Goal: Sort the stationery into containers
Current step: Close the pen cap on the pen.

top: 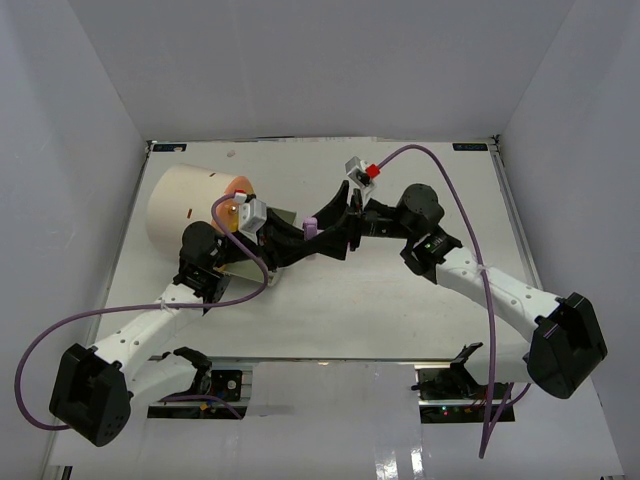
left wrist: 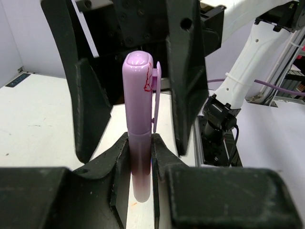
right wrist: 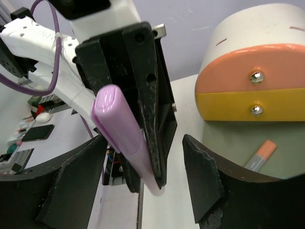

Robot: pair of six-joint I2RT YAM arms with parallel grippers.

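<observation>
A pale purple pen [left wrist: 139, 119] stands upright, clamped low on its barrel by my left gripper [left wrist: 140, 145], which is shut on it. The same pen [top: 310, 228] shows above mid-table, just right of the container [top: 182, 203], a large cream cylinder lying on its side. My right gripper [right wrist: 145, 148] is open, and its fingers [left wrist: 186, 71] flank the pen's capped top [right wrist: 119, 129] without touching it. In the right wrist view the container [right wrist: 248, 43] shows an orange drawer front [right wrist: 228, 78] and a yellow one [right wrist: 228, 107], each with a small knob.
Below the yellow front, an orange-tipped pen [right wrist: 259, 156] lies inside an open section of the container. Purple cables [top: 470, 230] trail from both wrists. White walls close in the table [top: 400, 310] on three sides.
</observation>
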